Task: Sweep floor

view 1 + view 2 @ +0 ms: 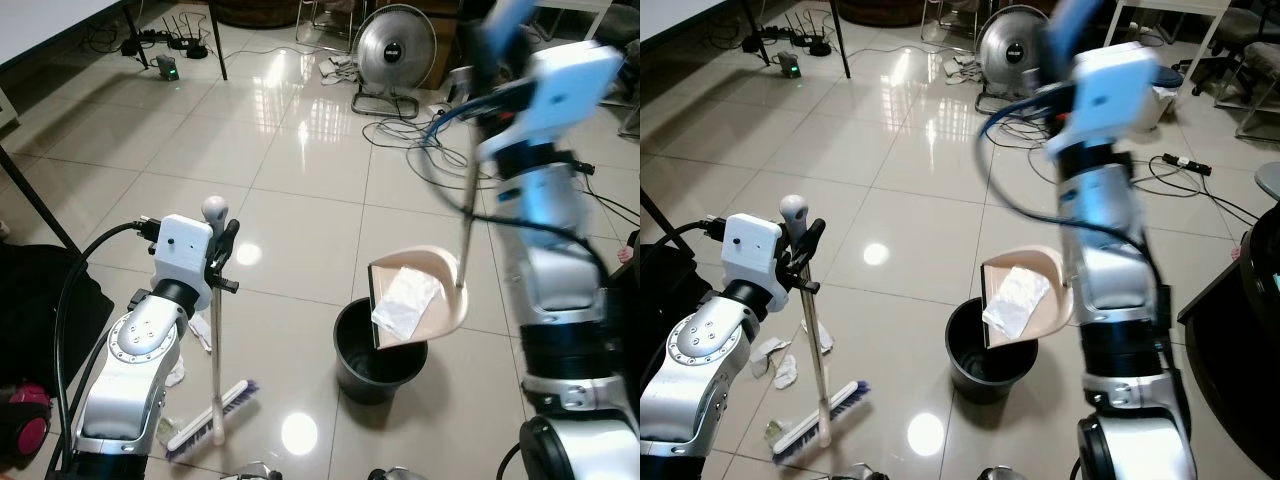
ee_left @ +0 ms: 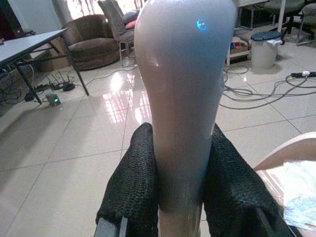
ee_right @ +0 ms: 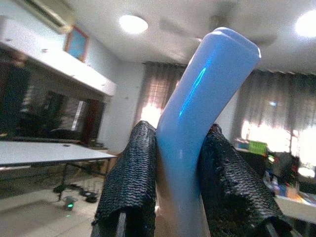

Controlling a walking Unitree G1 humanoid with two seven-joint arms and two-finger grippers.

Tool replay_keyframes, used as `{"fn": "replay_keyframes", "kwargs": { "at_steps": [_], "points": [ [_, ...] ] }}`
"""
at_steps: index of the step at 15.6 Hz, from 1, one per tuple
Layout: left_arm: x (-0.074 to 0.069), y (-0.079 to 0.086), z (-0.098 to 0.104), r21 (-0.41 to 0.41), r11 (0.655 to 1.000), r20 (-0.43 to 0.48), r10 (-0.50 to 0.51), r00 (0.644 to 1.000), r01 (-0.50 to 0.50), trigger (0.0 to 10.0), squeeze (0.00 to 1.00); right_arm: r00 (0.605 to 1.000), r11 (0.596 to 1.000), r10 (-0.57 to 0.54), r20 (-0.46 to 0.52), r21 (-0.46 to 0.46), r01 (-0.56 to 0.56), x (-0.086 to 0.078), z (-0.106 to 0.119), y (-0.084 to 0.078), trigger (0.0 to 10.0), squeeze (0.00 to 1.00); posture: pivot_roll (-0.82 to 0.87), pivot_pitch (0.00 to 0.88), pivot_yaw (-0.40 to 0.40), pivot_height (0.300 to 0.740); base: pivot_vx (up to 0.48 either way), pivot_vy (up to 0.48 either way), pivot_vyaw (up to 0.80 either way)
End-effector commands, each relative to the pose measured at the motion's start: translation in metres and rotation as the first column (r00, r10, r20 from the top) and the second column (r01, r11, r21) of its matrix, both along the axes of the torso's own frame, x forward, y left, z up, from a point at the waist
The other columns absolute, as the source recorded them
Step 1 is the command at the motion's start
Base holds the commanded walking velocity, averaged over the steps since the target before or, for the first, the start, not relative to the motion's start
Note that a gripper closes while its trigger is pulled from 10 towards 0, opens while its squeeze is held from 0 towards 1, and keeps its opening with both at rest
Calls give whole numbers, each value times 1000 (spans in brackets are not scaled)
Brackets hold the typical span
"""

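Observation:
My left gripper [image 1: 222,252] is shut on the grey top of a broom handle [image 2: 182,98]; the broom stands upright with its purple-bristled head [image 1: 212,421] on the tiles. My right gripper [image 3: 173,163] is shut on the blue grip [image 3: 197,113] of a long dustpan handle, raised high and blurred. The beige dustpan [image 1: 425,295] hangs tilted over a black bucket [image 1: 375,360], with a crumpled white paper [image 1: 405,300] lying in it. More crumpled paper scraps [image 1: 775,365] lie on the floor by the broom.
A standing fan [image 1: 393,50] and tangled cables [image 1: 420,135] sit on the floor behind the bucket. A table with black legs [image 1: 215,40] stands at the far left, with a power strip [image 1: 165,68] beneath. A dark bag [image 1: 30,300] lies at my left.

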State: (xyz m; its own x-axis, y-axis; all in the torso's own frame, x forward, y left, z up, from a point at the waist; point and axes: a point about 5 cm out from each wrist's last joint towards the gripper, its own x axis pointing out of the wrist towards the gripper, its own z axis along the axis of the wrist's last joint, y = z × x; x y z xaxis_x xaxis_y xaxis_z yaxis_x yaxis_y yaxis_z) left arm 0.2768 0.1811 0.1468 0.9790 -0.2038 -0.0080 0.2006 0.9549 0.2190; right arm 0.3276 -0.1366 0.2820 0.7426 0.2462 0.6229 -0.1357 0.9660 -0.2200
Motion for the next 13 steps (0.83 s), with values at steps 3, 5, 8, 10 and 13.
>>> {"fn": "replay_keyframes", "kwargs": {
  "at_steps": [3,5,8,10,13],
  "points": [
    [-1,-2,9,12,1000,39,-1,999,0,10000,0,997,995,60,43,-84,-56,-7,-7,24,10000,0,63,91,-13,740,0,0,0],
    [-1,-3,9,13,1000,41,-2,999,2,10000,0,989,979,140,45,-153,-132,-15,-17,50,10000,0,65,92,-18,740,0,0,0],
    [-1,-3,9,17,1000,42,-2,999,1,10000,0,978,961,207,19,-189,-200,-22,-27,69,10000,0,70,90,-25,740,0,0,0],
    [-1,-3,9,20,1000,43,0,999,-1,10000,0,972,946,235,6,-232,-228,-26,-33,79,10000,0,73,99,-28,740,0,0,0],
    [0,-3,10,20,1000,48,2,999,-3,10000,0,964,905,267,16,-347,-245,-32,-39,89,10000,0,73,91,-30,740,0,0,0]
  ]
}}
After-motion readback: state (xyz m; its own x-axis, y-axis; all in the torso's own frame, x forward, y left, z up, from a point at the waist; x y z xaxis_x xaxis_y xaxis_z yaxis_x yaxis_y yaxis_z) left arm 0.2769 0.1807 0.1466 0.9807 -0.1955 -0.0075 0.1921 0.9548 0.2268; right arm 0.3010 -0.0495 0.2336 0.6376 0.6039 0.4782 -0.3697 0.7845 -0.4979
